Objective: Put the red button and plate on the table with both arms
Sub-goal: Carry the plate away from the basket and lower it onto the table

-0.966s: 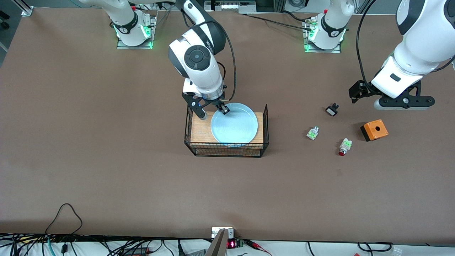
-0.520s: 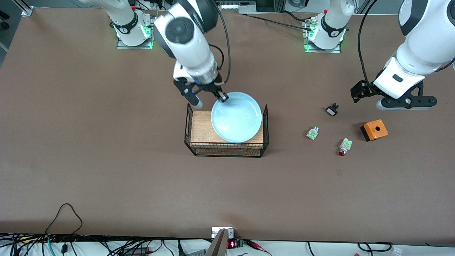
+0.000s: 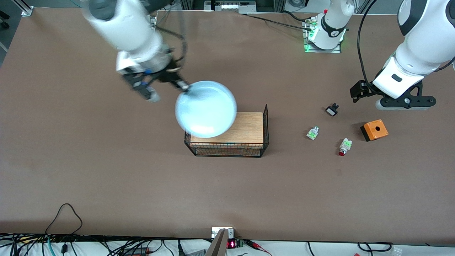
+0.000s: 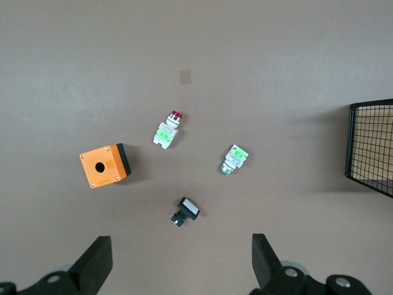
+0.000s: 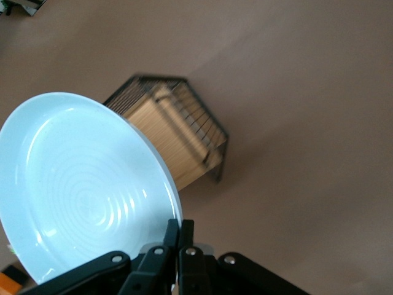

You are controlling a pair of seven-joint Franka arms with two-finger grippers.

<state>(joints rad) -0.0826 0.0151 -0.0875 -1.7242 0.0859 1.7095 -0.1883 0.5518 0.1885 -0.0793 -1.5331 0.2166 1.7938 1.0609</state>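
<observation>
My right gripper point(image 3: 185, 87) is shut on the rim of the pale blue plate point(image 3: 206, 108) and holds it in the air, partly over the basket's end toward the right arm. In the right wrist view the fingers point(image 5: 179, 230) pinch the plate's point(image 5: 80, 190) edge. The red button point(image 3: 343, 146) lies on the brown table point(image 3: 106, 160) toward the left arm's end, nearer the front camera than the orange box. My left gripper point(image 3: 405, 102) hangs open and empty above that area. In the left wrist view its gripper point(image 4: 178, 270) is spread wide, and the red button point(image 4: 167, 130) lies on its side.
A wood-topped black wire basket point(image 3: 227, 142) stands mid-table. Near the red button lie an orange box point(image 3: 374, 129), a clear-and-green piece point(image 3: 312, 133) and a black-and-white piece point(image 3: 331, 109). The left wrist view shows the box point(image 4: 105, 166) and both pieces point(image 4: 234, 158) point(image 4: 185, 211).
My right gripper has lifted the plate off the basket's wood top and swung it toward the right arm's end. The left arm has hardly moved.
</observation>
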